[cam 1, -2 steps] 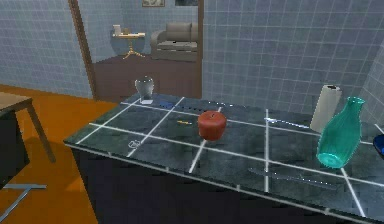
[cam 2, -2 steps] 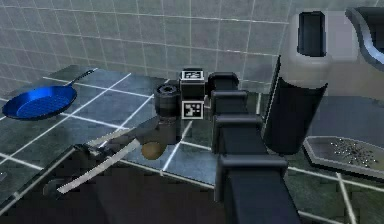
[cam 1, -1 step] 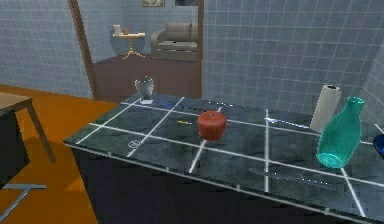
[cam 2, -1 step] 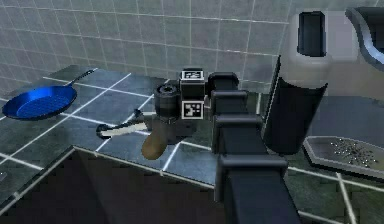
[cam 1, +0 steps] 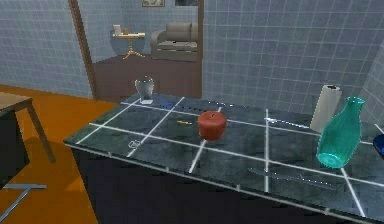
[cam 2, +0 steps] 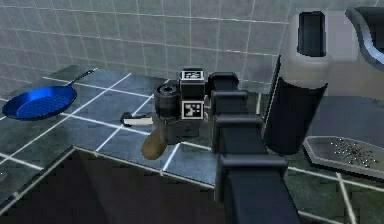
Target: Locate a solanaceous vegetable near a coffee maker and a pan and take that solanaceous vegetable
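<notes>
Where the dark arm [cam 2: 245, 160] ends, the fingers [cam 2: 162, 120] point down at a brown lump [cam 2: 153, 143] shaped like a potato. The lump is right at the fingers, near the front edge of the dark tiled worktop [cam 2: 100, 135]. I cannot tell if the fingers hold it or anything else. Just beside the lump, on its left, lies a small pale thing [cam 2: 133, 118]. Farther left on the worktop is a blue pan [cam 2: 40, 101], with its handle pointing up and to the right. On the other side of the arm stands a tall black and silver coffee maker [cam 2: 305, 85], with a grey speckled tray [cam 2: 345, 152] beside it. The lump is between the pan and the coffee maker.

In the forward view, a red round thing [cam 1: 211, 124] with a little stalk sits in the middle of a worktop [cam 1: 165, 140]. A clear glass [cam 1: 146, 90] stands to its left. A white paper roll [cam 1: 326, 106] and a blue-green vase [cam 1: 340, 134] stand to its right. Far behind them is a grey armchair [cam 1: 180, 38].
</notes>
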Robot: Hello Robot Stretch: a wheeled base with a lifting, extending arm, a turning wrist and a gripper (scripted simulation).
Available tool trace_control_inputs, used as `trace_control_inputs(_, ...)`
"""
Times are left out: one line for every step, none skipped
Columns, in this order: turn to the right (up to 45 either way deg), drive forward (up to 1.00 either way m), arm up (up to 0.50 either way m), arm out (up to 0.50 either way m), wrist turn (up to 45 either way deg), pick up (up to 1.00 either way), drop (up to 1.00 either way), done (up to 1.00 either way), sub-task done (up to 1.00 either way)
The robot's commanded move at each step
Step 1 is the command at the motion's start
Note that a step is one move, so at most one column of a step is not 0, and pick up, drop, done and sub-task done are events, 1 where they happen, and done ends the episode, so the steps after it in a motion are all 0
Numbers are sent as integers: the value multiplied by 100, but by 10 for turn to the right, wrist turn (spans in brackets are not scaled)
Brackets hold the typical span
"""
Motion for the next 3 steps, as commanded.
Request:
trace_control_inputs(0, 0, -12, 0, 0, 0, 0, 0, 0)
trace_control_inputs(0, 0, 0, 0, 0, 100, 0, 0, 0)
trace_control_inputs(0, 0, 10, 0, 0, 0, 0, 0, 0)
